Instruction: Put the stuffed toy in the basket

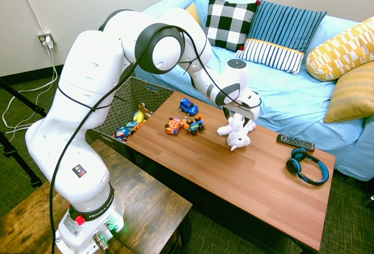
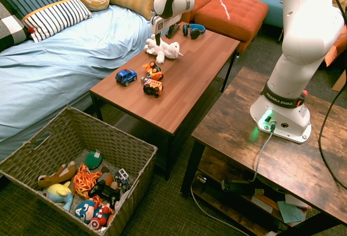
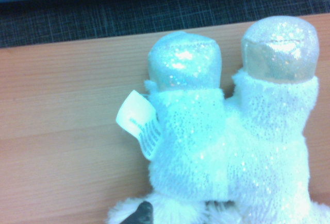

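The stuffed toy [image 3: 227, 147] is lying on the table [image 1: 257, 178], soft and light. The gripper [image 1: 236, 115] is hovering over it, jaws spread; grasping the plush torso appears best

Right under the gripper [image 1: 235, 115] lies the white, glittery stuffed toy [image 1: 236, 132] with silvery soles; beside it sit blue and orange toy cars [image 1: 186, 119]; farther off, blue-and-black headphones [image 1: 307, 166] on reddish-brown wood.
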